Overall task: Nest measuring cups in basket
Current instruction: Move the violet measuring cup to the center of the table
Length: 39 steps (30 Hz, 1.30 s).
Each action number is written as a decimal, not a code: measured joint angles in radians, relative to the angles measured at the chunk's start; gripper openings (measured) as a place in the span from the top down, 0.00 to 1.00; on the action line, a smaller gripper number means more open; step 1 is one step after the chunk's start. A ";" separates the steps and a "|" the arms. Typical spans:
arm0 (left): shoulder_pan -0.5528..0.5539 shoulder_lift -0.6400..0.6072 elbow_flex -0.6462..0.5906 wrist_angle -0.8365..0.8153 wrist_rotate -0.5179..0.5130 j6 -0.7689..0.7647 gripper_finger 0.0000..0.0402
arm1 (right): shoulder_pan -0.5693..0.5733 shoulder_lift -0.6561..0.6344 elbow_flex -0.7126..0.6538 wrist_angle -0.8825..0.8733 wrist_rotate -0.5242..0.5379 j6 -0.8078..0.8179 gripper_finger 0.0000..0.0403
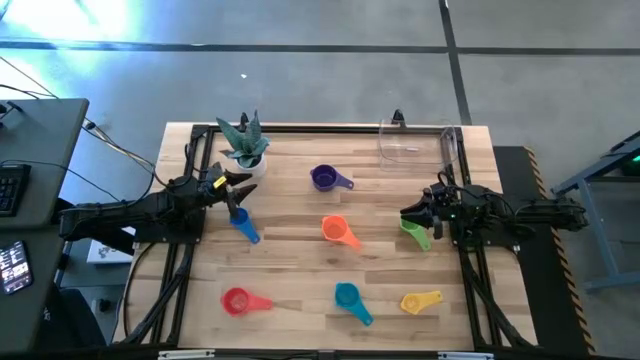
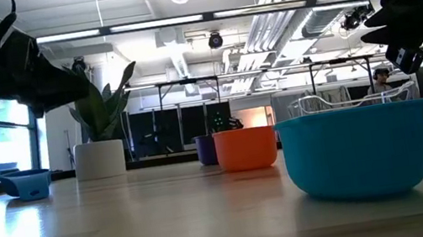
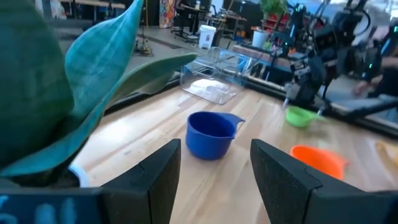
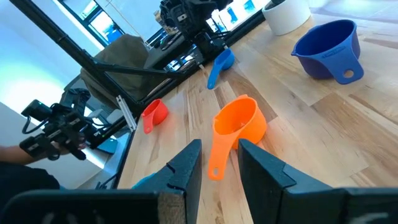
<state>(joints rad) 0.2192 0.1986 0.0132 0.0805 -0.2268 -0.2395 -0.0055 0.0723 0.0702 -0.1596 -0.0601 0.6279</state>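
Your left gripper (image 1: 232,190) hangs partly open over the blue cup (image 1: 243,226) near the table's (image 1: 300,270) left edge; your right gripper (image 1: 412,213), fingers parted and holding nothing, sits at the green cup (image 1: 416,232) by the right edge; the clear basket (image 1: 418,142) stands in the far right corner, with purple (image 1: 326,178), orange (image 1: 338,230), red (image 1: 241,301), teal (image 1: 351,299) and yellow (image 1: 419,301) cups scattered apart
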 joint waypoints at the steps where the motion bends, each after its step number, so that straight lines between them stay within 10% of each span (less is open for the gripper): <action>1: 0.000 0.000 0.000 0.000 0.000 -0.019 0.54 | 0.000 0.000 0.000 0.000 0.000 0.000 0.76; 39: 0.000 0.007 0.106 0.127 0.034 -0.421 0.54 | 0.000 0.000 0.000 0.018 0.308 0.289 0.76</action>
<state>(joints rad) 0.2192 0.2052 0.1193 0.2077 -0.1932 -0.6605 -0.0059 0.0727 0.0703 -0.1413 0.2483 0.9170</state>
